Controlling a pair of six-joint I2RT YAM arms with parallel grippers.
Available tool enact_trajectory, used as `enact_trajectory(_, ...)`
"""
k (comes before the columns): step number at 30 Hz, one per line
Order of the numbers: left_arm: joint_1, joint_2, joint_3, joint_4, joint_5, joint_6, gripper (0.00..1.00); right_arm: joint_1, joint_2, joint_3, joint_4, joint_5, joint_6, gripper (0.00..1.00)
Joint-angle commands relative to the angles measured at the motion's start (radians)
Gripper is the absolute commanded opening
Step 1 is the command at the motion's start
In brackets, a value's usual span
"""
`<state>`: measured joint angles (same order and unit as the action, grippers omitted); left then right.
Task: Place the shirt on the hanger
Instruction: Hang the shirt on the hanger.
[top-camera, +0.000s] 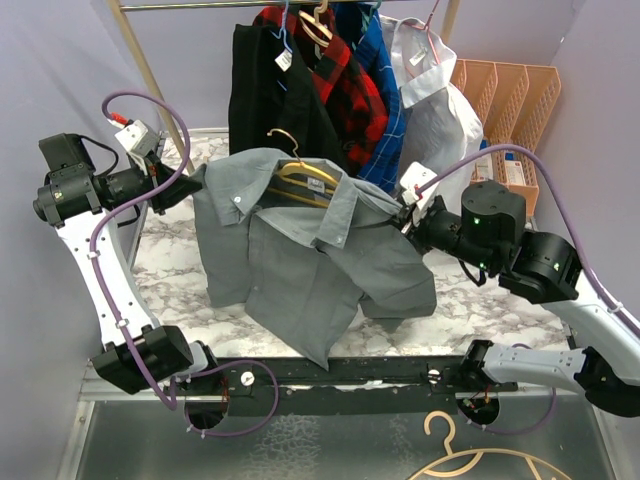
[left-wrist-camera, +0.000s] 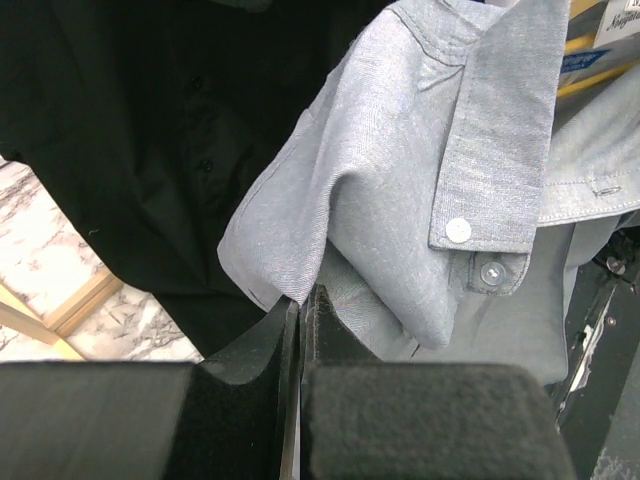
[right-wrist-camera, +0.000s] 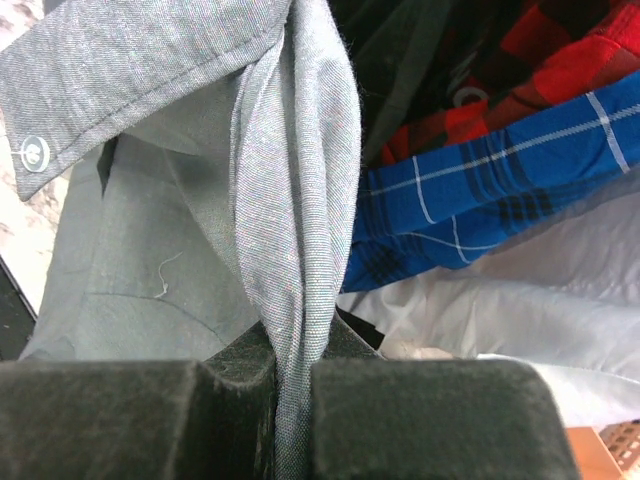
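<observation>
Your left claw (left-wrist-camera: 301, 305) and right claw (right-wrist-camera: 298, 345) each clamp a shoulder of the shirt (top-camera: 290, 270); hanger (top-camera: 305, 172) sits inside its collar.

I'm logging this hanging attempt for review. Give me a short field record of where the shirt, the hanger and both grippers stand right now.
shirt: grey shirt, spread between the two grippers, collar open on top
hanger: yellow hanger, lying inside the open collar, hook sticking out above it
left gripper: shut on the shirt's edge at its fingertips
right gripper: shut on a bunched fold of the shirt
behind: black garment and white shirt hanging at the back
</observation>
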<state>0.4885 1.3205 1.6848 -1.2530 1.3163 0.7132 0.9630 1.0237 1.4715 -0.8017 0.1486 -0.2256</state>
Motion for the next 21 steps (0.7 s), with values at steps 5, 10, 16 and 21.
enact_trajectory(5,-0.001,-0.026,-0.011,0.02,0.05,-0.028,0.0,0.004,0.081,0.054,-0.01,0.13,0.037,0.01)
enact_trajectory(10,-0.031,-0.022,0.024,-0.158,0.061,0.096,0.0,0.005,0.113,-0.016,0.138,0.195,0.105,0.01)
enact_trajectory(16,-0.118,-0.074,-0.069,-0.17,0.009,0.12,0.0,0.005,0.016,-0.179,0.434,0.285,0.19,0.01)
enact_trajectory(21,-0.195,-0.119,-0.27,-0.048,-0.072,0.054,0.0,0.005,-0.077,-0.323,0.668,0.29,0.228,0.01)
